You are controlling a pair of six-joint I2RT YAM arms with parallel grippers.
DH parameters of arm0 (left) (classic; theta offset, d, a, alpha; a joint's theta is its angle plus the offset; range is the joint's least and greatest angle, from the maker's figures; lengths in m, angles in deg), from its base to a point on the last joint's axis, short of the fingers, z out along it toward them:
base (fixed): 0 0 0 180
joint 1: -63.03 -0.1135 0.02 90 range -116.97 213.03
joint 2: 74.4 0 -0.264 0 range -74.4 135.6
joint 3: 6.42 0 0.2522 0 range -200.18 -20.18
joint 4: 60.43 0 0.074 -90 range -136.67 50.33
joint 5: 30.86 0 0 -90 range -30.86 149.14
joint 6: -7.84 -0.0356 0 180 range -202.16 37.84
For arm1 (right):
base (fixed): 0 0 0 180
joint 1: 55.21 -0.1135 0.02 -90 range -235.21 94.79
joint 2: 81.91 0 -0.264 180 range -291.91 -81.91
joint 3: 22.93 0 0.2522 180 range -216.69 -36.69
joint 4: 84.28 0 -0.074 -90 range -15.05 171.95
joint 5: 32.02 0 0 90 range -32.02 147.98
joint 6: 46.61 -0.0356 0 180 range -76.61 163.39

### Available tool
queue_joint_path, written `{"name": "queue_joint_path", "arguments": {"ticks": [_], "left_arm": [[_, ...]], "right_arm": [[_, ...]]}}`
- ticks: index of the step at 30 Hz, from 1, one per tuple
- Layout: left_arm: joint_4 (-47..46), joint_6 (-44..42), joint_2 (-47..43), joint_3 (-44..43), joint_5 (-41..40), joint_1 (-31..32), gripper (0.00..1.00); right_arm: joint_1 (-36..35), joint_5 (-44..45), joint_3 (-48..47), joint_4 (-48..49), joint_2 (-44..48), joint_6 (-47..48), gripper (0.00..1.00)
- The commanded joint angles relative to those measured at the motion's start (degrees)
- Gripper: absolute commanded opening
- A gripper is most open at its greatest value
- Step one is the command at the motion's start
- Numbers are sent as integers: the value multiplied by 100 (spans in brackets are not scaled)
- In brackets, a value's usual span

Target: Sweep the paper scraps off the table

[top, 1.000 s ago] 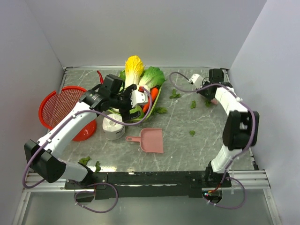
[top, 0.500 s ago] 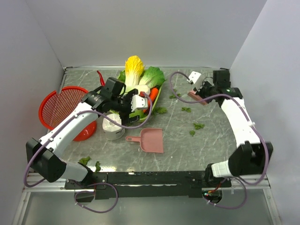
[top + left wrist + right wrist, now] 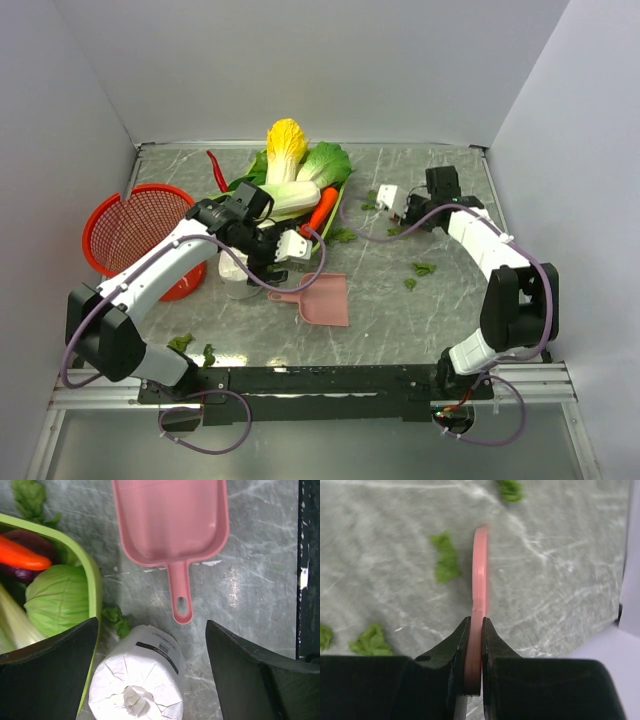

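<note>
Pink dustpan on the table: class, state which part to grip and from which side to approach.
Take the dustpan by its narrow handle, from above, closing across its width. It lies flat, pointing toward the paper roll; the pan looks too wide.

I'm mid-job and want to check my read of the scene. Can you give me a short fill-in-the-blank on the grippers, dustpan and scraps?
The right gripper is shut on a thin ____ tool.
The left gripper, above the dustpan, is ____.
The loose scraps are ____ in colour.
The white paper roll stands beside the dustpan's ____.

Missing words: pink; open; green; handle.
</note>
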Motion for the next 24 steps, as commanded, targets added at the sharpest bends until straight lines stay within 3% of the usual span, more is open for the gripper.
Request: {"name": "queue_joint_path", "arguments": {"ticks": [1, 6, 10, 15, 20, 24], "left_arm": [[414, -540, 204, -83, 300, -3, 91], [459, -691, 432, -110, 309, 5, 89], [283, -542, 538, -31, 283, 5, 88], [-33, -392, 635, 311, 353, 40, 87], [-244, -410, 723, 698, 169, 58, 86], [-718, -147, 627, 1138, 55, 58, 86]], "right_arm": [[-215, -290, 490, -596, 716, 1078, 0], [-356, -290, 922, -1485, 1761, 1492, 0], [-330, -256, 887, -1698, 2622, 1106, 0], [-260, 175, 905, -776, 2791, -860, 0], [-242, 562, 650, -704, 2484, -2942, 0], [-242, 746, 834, -283, 2484, -3324, 0]]}}
